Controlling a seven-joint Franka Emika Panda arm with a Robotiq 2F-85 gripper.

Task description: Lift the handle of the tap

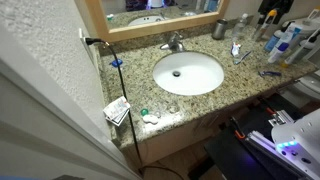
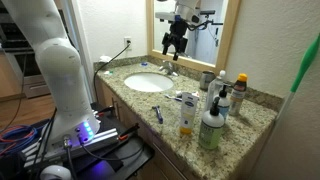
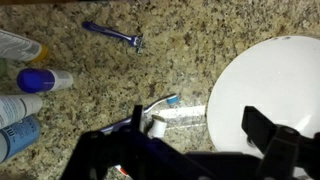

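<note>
The tap (image 1: 173, 44) is a small silvery faucet behind the white oval basin (image 1: 205, 85), below the mirror. Its short handle (image 1: 177, 37) lies low on top of it. In an exterior view the tap (image 2: 167, 67) stands at the basin's (image 2: 140, 88) far edge, and my gripper (image 2: 176, 47) hangs open in the air above the counter beside the basin, touching nothing. In the wrist view my gripper (image 3: 200, 135) is open and empty above the granite counter, with the basin (image 3: 270, 85) at the right. The tap and handle are out of the wrist view.
A blue razor (image 3: 115, 35), a toothbrush (image 3: 165, 103) and several bottles (image 3: 30, 80) lie on the counter beside the basin. Tall bottles (image 2: 210, 125) crowd the counter's near end. A metal cup (image 1: 219, 30) stands near the mirror. A cable hangs from a wall outlet (image 1: 92, 42).
</note>
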